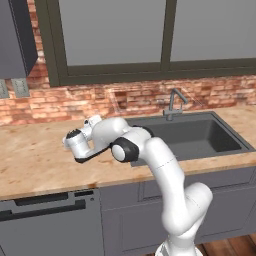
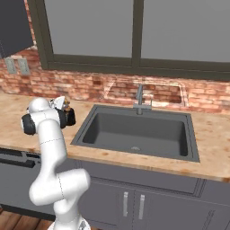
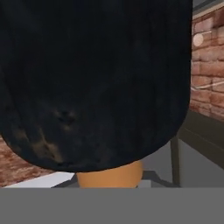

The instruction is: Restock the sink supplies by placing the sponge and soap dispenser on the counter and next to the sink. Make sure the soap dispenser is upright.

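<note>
Gripper: the two-finger gripper (image 2: 63, 107) on the white arm is closed tight around the soap dispenser, a slim bottle with a black rounded part and an orange-brown tapered part (image 3: 94, 83).
Soap dispenser: in the hand view its black part is pressed close to the camera, the orange-brown part (image 3: 109, 174) at 6 o'clock; whether it touches the counter cannot be told.
Counter: light tan, mottled wood-grain slab (image 1: 35, 160) under the hand.
Sink: large dark grey rectangular basin (image 2: 134, 130) at 3 o'clock of the hand in the right base view, with a thin grey angular faucet (image 2: 140, 99) at its back rim.
Surroundings: red brick wall (image 1: 75, 102) and dark-framed window (image 1: 112, 30) behind; dark grey cabinets (image 2: 134, 202) below.
In the way: the arm's own wrist hides the fingertips in the left base view.
</note>
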Available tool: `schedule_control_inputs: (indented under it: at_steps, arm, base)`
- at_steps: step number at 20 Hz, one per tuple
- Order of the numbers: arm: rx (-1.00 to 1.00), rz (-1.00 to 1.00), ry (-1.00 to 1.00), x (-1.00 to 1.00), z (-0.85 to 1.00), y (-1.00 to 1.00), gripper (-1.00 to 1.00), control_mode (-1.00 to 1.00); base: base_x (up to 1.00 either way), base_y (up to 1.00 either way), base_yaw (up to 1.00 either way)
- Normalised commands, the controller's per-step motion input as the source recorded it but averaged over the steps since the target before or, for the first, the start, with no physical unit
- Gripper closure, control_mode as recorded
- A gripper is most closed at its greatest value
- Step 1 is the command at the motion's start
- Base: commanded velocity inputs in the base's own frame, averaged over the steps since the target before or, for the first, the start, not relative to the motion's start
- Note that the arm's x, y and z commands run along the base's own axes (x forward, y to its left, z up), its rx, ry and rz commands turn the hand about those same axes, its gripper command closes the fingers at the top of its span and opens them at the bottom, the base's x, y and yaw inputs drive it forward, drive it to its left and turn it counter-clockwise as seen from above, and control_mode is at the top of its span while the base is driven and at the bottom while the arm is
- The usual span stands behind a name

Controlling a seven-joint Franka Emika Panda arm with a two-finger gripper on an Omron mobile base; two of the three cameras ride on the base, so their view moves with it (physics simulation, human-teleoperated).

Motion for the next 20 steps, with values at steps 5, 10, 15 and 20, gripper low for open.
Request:
schedule_control_inputs:
  at_steps: [5,10,15,20]
  arm:
    - [0.00,0.00,-0.07,0.00,-0.21,0.00,-1.00,-1.00]
    - [-0.01,0.00,0.00,0.00,0.00,0.00,-1.00,-1.00]
    - [-0.03,-0.02,0.00,0.01,0.00,0.08,-1.00,-1.00]
    - [-0.04,-0.01,0.00,0.00,0.00,0.25,-1.00,-1.00]
  base:
    - [0.00,0.00,0.00]
    - [0.00,0.00,0.00]
    - [0.00,0.00,0.00]
    - [0.00,0.00,0.00]
